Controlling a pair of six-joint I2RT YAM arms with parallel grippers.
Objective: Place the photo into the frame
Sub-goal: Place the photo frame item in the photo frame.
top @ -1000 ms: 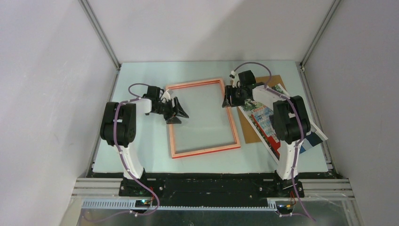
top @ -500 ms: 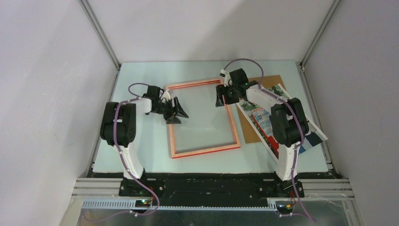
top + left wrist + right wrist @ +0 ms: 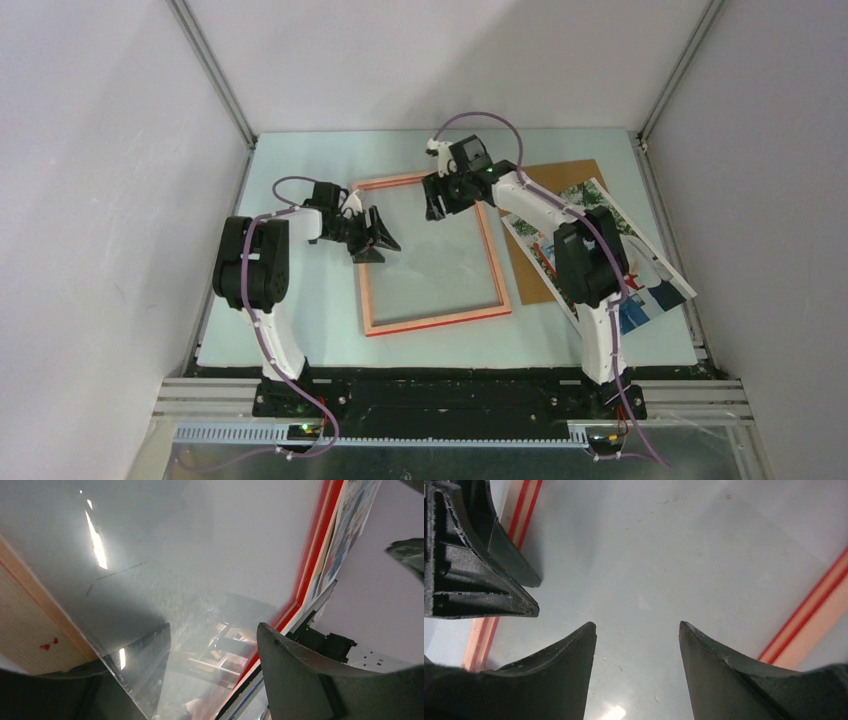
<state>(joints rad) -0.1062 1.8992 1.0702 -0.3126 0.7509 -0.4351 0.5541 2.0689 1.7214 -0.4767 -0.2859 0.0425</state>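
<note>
The frame (image 3: 435, 318) lies flat mid-table, pale orange-pink side up with a red inner edge. A glossy clear pane (image 3: 684, 550) fills its opening. My left gripper (image 3: 378, 243) is at the frame's left rail, jaws open. In the left wrist view one finger (image 3: 145, 655) shows through the pane's edge, and nothing is clamped. My right gripper (image 3: 437, 205) hovers open over the pane near the middle of the frame's upper rail, holding nothing. The photo (image 3: 645, 275) lies picture side up at the right, partly under the right arm.
A brown backing board (image 3: 560, 178) lies under the photo's far end, right of the frame. Grey enclosure walls stand close round the table's left, back and right edges. The left gripper's finger (image 3: 474, 580) shows at the upper left of the right wrist view.
My right gripper has swung left from the frame's right rail to above its upper middle part. The left arm and the frame have stayed still.
</note>
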